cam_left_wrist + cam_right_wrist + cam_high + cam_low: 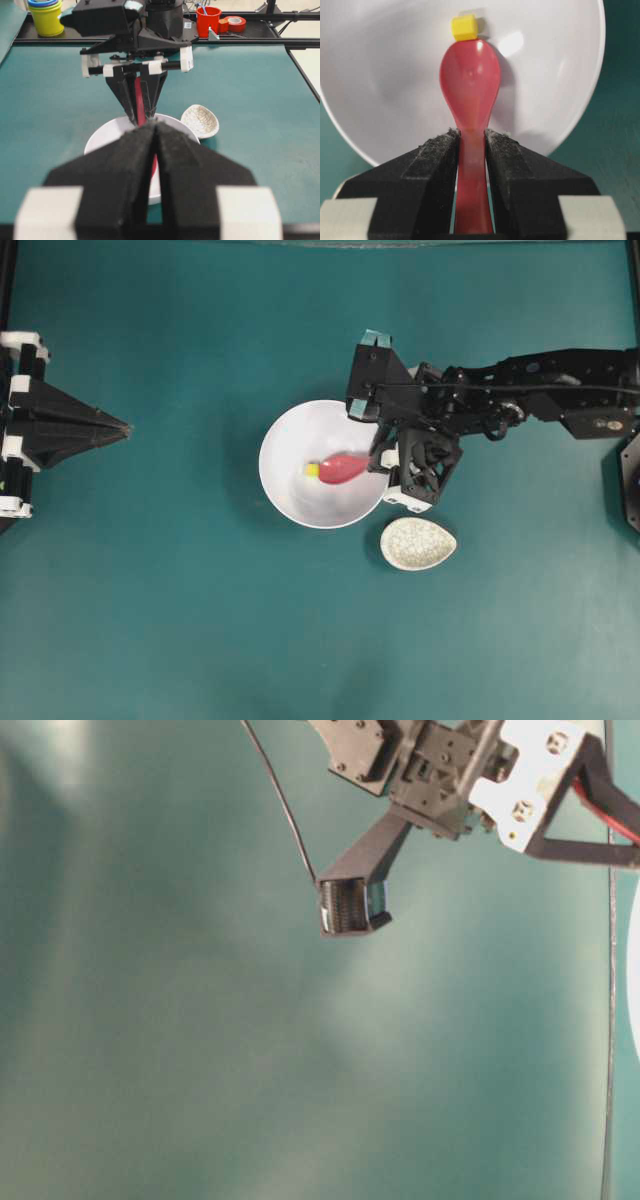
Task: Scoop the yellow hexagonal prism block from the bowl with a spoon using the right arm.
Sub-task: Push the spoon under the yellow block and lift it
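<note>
The white bowl (pixel 290 420) sits mid-table. My right gripper (pixel 380 458) is shut on the handle of the pink-red spoon (pixel 343 469), whose head lies inside the bowl. The tiny yellow block (pixel 312 471) rests on the bowl floor, touching the spoon's tip, not on the head. In the right wrist view the jaws (pixel 471 135) clamp the handle, with the spoon (pixel 470 80), block (pixel 464 27) and bowl (pixel 385 75) ahead. My left gripper (pixel 125 427) is shut and empty at the far left, pointing at the bowl (pixel 105 135); its closed tips (pixel 154 127) hide part of the bowl.
A small speckled oval dish (pixel 418 543) lies just right of and nearer than the bowl, close under my right wrist; it also shows in the left wrist view (pixel 200 120). Yellow cups (pixel 46 17), a red cup (pixel 208 20) and tape (pixel 235 22) stand beyond the table's edge.
</note>
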Tool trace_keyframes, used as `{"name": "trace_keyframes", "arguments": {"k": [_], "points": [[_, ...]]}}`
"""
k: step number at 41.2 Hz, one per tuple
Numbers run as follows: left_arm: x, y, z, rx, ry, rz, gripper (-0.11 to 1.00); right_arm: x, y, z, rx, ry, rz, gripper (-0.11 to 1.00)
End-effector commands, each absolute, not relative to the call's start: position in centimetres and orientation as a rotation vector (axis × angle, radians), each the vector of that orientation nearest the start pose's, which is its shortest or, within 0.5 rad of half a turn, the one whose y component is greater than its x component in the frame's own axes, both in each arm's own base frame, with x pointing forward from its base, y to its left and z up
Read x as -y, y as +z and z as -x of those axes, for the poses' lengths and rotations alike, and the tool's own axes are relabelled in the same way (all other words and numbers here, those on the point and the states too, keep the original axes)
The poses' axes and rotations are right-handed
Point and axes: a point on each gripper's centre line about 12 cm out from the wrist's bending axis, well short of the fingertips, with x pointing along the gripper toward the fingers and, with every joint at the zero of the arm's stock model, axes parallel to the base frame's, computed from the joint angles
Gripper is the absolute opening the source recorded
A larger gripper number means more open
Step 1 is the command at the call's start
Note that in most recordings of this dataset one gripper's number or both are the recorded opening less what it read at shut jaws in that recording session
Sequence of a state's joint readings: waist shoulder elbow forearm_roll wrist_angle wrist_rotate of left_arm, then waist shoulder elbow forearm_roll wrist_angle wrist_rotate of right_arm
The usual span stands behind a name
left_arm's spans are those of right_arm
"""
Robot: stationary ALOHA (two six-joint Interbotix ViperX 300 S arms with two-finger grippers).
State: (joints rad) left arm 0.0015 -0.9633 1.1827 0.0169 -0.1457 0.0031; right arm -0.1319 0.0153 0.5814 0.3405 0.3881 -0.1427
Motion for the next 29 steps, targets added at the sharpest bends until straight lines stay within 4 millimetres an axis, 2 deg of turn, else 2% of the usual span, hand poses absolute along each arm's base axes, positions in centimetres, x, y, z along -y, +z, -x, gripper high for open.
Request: {"name": "trace_keyframes", "arguments": {"k": [1, 14, 29], "points": [[0.0, 28.1, -20.1, -0.049, 0.0, -0.023, 0.0, 3.8, 17.5, -38.8, -0.895, -0.092, -0.278, 0.24], [0.0, 28.1, -20.1, -0.051, 0.0, -0.023, 0.0, 4.3, 18.1, -40.4, -0.82, -0.107, -0.26, 0.24], [0.0, 28.1, -20.1, -0.051, -0.002, -0.023, 0.0, 4.3, 19.3, -41.1, -0.756, -0.112, -0.264, 0.24]]}}
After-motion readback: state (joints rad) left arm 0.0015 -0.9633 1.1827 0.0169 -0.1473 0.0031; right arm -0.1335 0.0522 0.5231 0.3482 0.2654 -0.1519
